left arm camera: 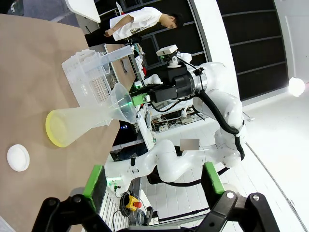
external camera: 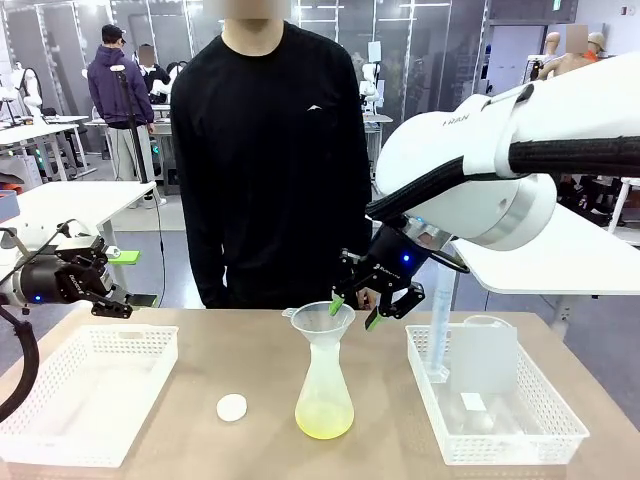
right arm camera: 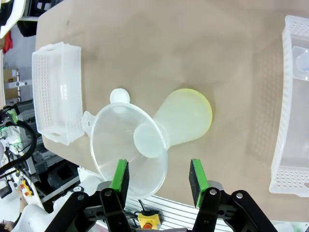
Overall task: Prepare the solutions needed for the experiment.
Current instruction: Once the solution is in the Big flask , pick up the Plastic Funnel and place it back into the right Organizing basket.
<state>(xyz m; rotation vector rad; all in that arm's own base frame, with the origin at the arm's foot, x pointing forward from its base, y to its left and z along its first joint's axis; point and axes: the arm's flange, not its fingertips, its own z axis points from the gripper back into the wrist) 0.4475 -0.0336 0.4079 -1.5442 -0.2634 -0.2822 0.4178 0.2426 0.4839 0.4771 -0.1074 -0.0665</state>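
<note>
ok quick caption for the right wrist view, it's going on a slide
Open right gripper poised at the rim of a clear funnel seated in a flask of pale yellow solution.

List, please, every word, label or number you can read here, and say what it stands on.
"FRAN", the rest lost round the curve: on the white shell of the right arm.
Faint print on the black body of the right gripper: too small to read.
Small white logo on the person's black top: no readable letters.
</note>
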